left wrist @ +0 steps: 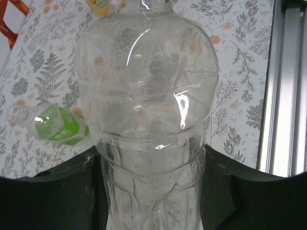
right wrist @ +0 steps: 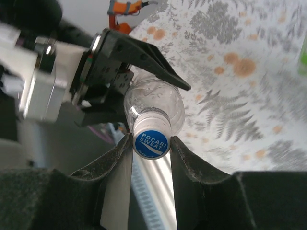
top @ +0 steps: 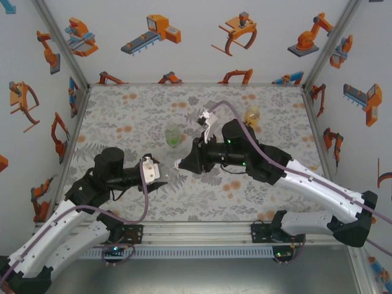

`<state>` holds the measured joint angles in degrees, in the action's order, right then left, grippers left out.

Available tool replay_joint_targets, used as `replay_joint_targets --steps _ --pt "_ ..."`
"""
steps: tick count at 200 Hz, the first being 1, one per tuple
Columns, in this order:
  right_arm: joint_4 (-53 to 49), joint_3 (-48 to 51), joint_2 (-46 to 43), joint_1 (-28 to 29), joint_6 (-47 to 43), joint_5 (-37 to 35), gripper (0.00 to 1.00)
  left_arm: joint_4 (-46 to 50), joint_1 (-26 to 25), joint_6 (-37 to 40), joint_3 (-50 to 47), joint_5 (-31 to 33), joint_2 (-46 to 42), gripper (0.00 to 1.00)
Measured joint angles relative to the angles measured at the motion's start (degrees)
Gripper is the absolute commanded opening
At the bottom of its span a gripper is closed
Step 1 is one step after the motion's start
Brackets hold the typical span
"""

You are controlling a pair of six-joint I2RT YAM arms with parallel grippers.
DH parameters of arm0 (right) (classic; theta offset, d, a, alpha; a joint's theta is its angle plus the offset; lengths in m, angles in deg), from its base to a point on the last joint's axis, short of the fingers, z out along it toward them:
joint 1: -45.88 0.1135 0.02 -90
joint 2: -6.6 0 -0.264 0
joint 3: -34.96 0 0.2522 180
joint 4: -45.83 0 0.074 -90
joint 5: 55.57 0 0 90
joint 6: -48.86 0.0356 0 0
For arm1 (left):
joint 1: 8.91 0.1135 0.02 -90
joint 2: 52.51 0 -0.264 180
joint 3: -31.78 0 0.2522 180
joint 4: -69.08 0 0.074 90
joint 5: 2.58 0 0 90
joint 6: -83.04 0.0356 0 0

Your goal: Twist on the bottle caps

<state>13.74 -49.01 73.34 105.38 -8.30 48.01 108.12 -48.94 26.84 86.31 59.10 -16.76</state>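
Left end effector [left wrist: 151, 191] was pinching the colourless bottle [left wrist: 148, 96] by its lower body, one dark finger on each side, both touching the plastic. The bottle was held over the near-middle of the floral surface [top: 122, 116], neck pointed toward the right end effector [right wrist: 151, 139]. The right one was pressed in on the white cap with blue centre [right wrist: 152, 143], fingertips touching its rim on the left and right sides. That cap sat on the neck of the colourless bottle; how far it was threaded on, could not tell. In the top view the two end effectors met tip to tip in front of the arm bases, with the bottle between them and hard to make out there. Green-tinted bottle [top: 174, 136] was on the surface just beyond them, around the middle, mouth open in the left wrist view; upright or lying, could not tell. Yellow-orange bottle [top: 252, 115] was further back and to the right, well apart from the green one, just beyond the right arm
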Motion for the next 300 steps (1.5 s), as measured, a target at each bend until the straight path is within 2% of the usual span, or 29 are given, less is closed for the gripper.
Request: replay_joint_targets --steps 22,54,80,108,131,158,178,207,250,274,300 --pt "-0.7 0.0 0.5 0.0 11.0 -3.0 0.27 -0.1 0.1 -0.4 -0.1 1.1 0.0 0.0" --pt "-3.2 -2.2 2.4 0.3 18.2 -4.9 0.5 -1.0 0.3 -0.6 -0.1 1.2 0.3 0.0" --pt "-4.2 -2.4 3.7 1.3 18.8 -5.1 0.63 -3.6 -0.1 -0.6 -0.1 -0.3 0.4 0.0" --pt "-6.6 -5.0 3.5 1.3 15.0 -6.1 0.74 -4.6 -0.1 -0.5 -0.1 -1.2 0.5 0.0" --pt "-7.8 -7.4 2.4 1.3 9.7 -6.6 0.78 -5.0 -0.1 -0.5 -0.1 -1.5 0.6 0.0" --pt "-8.5 -10.2 0.6 1.3 0.3 -5.9 0.73 -5.0 -0.1 -0.5 -0.1 -2.1 1.3 0.0" --pt "-8.8 -11.0 -0.5 1.3 -10.8 -4.2 0.67 -4.9 -0.1 -0.5 -0.1 -3.2 2.0 0.0" --pt "-10.7 -11.1 -1.1 1.3 -30.4 0.3 0.66 -4.8 -0.1 -0.5 0.0 -5.3 3.6 0.0" --pt "-16.7 -11.1 -1.0 1.3 -61.4 11.9 0.54 -4.2 -0.1 -0.3 0.1 -8.2 4.5 0.0" --pt "-20.0 -11.4 -0.2 1.3 -71.8 16.3 0.51 -3.8 -0.1 -0.3 0.4 -9.6 4.7 0.0" --pt "-21.6 -12.2 1.5 1.4 -77.4 18.6 0.48 -3.4 -0.1 -0.1 0.6 -10.8 5.1 0.0"
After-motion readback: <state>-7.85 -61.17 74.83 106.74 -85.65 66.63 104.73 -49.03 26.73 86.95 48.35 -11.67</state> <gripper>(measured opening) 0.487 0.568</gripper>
